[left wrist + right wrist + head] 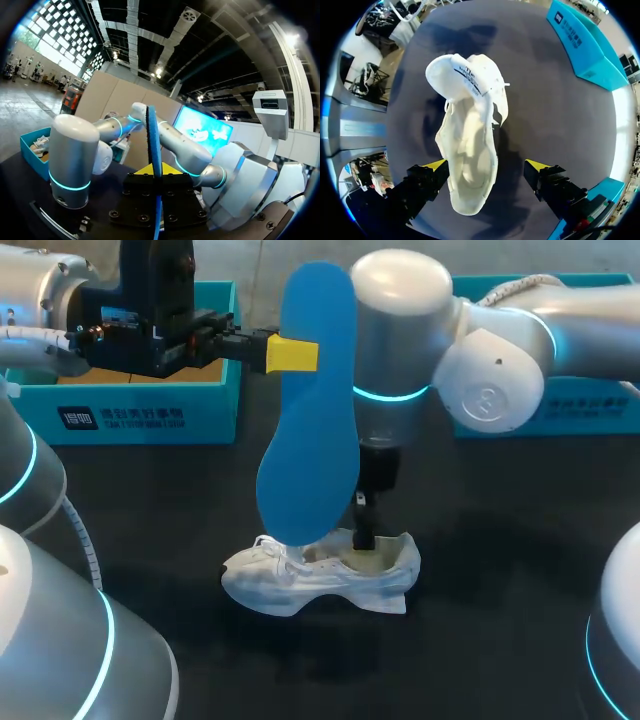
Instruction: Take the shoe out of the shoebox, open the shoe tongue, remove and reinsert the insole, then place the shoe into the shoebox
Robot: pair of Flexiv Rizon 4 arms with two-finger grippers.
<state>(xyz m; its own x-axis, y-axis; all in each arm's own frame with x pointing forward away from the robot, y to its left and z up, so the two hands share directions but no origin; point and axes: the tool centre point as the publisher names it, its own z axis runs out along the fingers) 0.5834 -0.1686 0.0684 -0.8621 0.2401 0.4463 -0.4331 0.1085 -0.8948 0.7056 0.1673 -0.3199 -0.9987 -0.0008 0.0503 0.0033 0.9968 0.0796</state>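
Left hand (292, 353) clamps a blue insole (312, 430) upright above a white shoe (320, 578) on the black bench (500, 540); right hand (489, 165) hangs wide open over the shoe.

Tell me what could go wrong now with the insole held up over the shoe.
The left pincer grips the insole only near its upper end, so the long free end could bend or swing and miss the shoe opening.
The right pincer stands open astride the shoe, not clamping it, so the shoe may slide or tip when the insole pushes in.
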